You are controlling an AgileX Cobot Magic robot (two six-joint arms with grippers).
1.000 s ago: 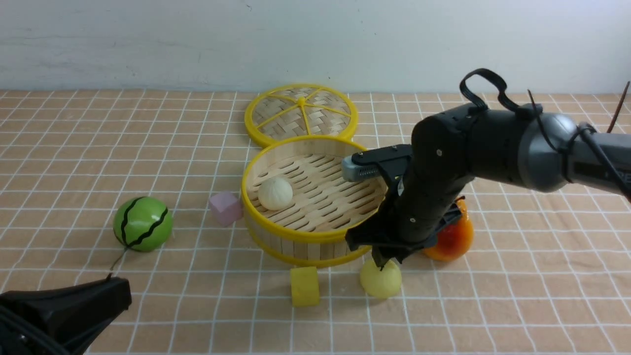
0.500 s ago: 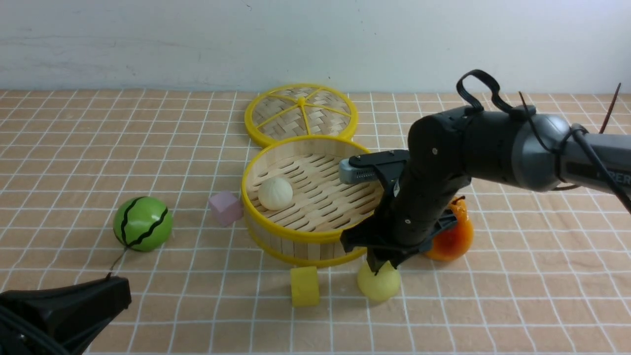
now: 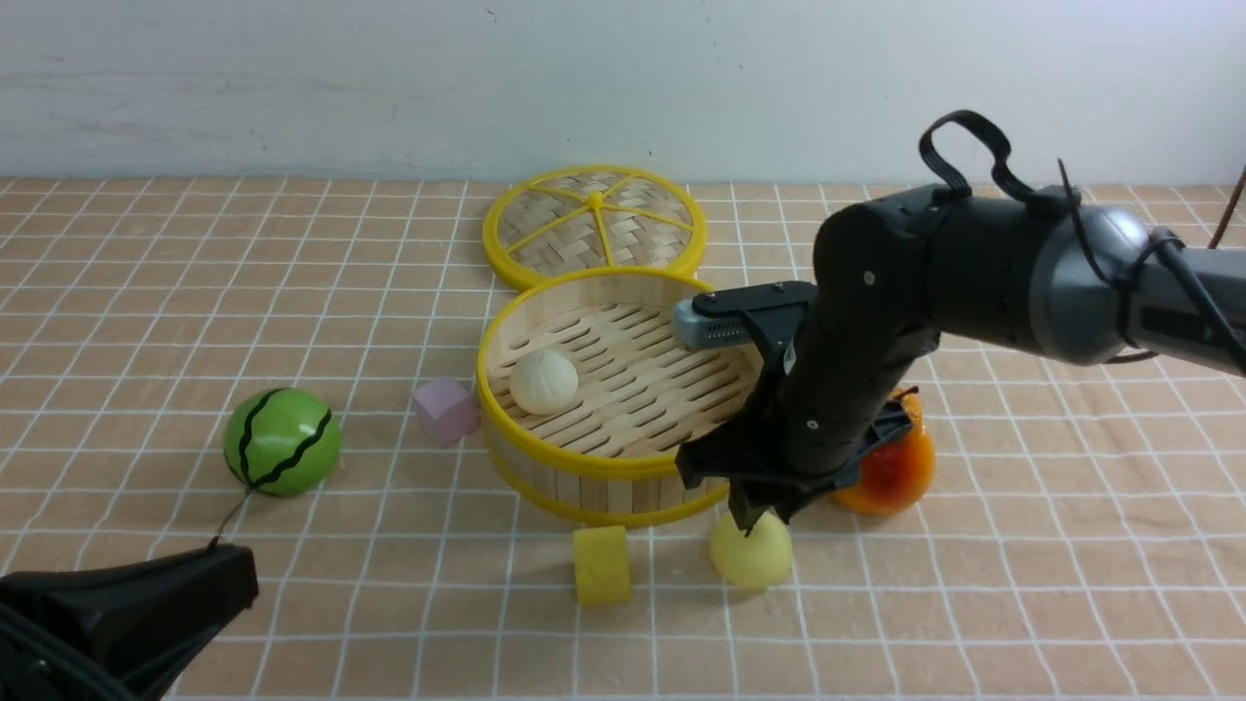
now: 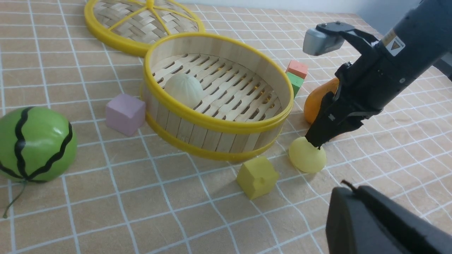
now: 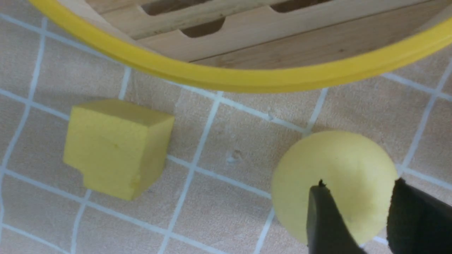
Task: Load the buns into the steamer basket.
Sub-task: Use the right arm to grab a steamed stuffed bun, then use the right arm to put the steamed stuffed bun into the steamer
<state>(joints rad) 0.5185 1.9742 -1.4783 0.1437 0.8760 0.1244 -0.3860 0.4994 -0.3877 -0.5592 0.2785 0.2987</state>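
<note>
Front: right hand (image 3: pixel 752 518) points down, tips at the top of the pale yellow bun (image 3: pixel 751 557). That bun sits on the counter (image 3: pixel 973 604), just outside the near rim of the steamer basket (image 3: pixel 584 469) and to the right of the yellow cube (image 3: pixel 602 567). Off-white bun (image 3: pixel 544 382) is inside the basket, on the slat floor, left half. Lid (image 3: pixel 594 226) lies flat behind the basket. Lilac cube (image 3: pixel 445 411) is just beside the basket's left wall, green melon (image 3: pixel 282 441) well off to the left. Orange pear (image 3: pixel 894 477) is partly hidden behind the right arm. Left hand (image 3: pixel 209 584) is raised at the near left corner, jaws closed, well apart from everything.

Left wrist: one right-hand finger (image 4: pixel 317 135) touches the crown of the pale yellow bun (image 4: pixel 307 158), and the bun rests on the counter. Off-white bun (image 4: pixel 183 90) is in the basket (image 4: pixel 212 121). An orange cube (image 4: pixel 297 68) and a green cube (image 4: pixel 296 82) touch each other beyond the basket's far side.

Right wrist: two dark fingers (image 5: pixel 325 222) stand a narrow gap apart over the bun (image 5: pixel 335 162). The bun is wider than that gap. Can't tell whether they pinch it or only rest on it. Basket rim (image 5: pixel 247 79) is near.
</note>
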